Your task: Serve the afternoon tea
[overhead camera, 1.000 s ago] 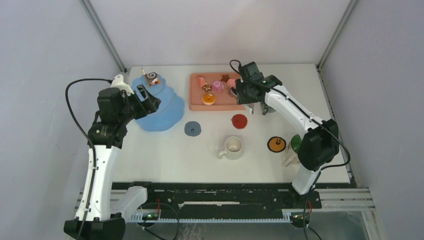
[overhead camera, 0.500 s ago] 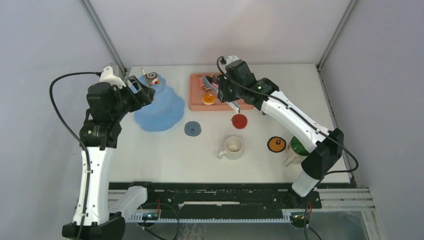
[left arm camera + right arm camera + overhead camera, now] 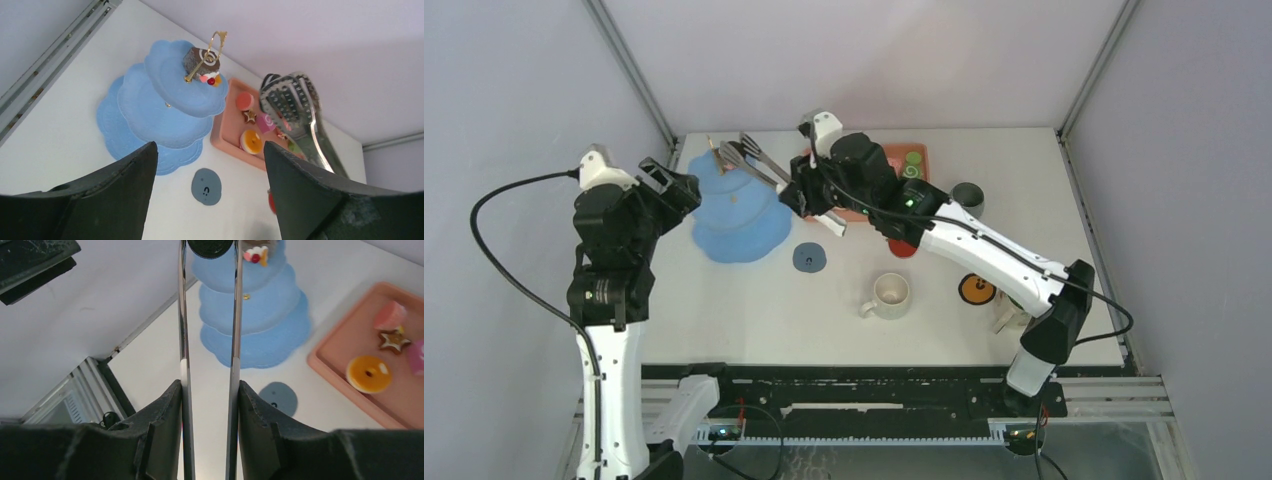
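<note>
Right wrist view: the right gripper (image 3: 207, 407) is clamping the two arms of the metal tongs (image 3: 233, 340). The tong tips are pinching a dark swirl roll (image 3: 210, 246) over the top of the blue dessert tower (image 3: 260, 315), where a chocolate pastry (image 3: 255, 254) is already sitting on the top tier. Beyond the tower, more pastries are waiting on the pink tray (image 3: 340, 347), and a cream mug (image 3: 890, 293) is standing on the table nearer the arms. The left gripper (image 3: 209, 150) is hanging wide open and empty beside the tower. Setting the roll down well likely means lowering the tips onto a bare patch of a tier, clear of the gold handle (image 3: 212, 42). The squeeze should ease only once the roll is resting flat, lest it tumble off the edge.
</note>
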You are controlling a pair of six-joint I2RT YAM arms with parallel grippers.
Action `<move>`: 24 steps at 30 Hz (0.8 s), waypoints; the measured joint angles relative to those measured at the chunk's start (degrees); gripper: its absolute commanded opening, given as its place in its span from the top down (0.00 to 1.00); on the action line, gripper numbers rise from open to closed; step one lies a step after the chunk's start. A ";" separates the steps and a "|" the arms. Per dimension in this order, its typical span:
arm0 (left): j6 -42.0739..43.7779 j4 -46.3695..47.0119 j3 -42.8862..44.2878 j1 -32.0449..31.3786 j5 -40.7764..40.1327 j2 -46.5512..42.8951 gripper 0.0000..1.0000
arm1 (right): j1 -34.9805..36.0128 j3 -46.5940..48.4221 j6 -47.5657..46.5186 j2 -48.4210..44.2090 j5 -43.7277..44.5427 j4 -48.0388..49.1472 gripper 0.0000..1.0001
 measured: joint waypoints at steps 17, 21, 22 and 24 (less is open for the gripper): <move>-0.74 -0.39 2.34 0.48 -2.47 1.11 0.18 | 2.45 5.49 0.04 11.02 -2.05 4.22 0.77; -0.74 -0.44 2.34 0.48 -2.51 1.09 0.18 | 2.45 7.19 0.04 12.92 -2.23 4.13 0.77; -0.72 -0.44 2.34 0.48 -2.49 1.09 0.18 | 2.45 7.56 0.04 13.35 -2.23 4.11 0.77; -0.72 -0.42 2.34 0.48 -2.47 1.07 0.18 | 2.45 8.46 0.04 14.32 -2.25 4.02 0.77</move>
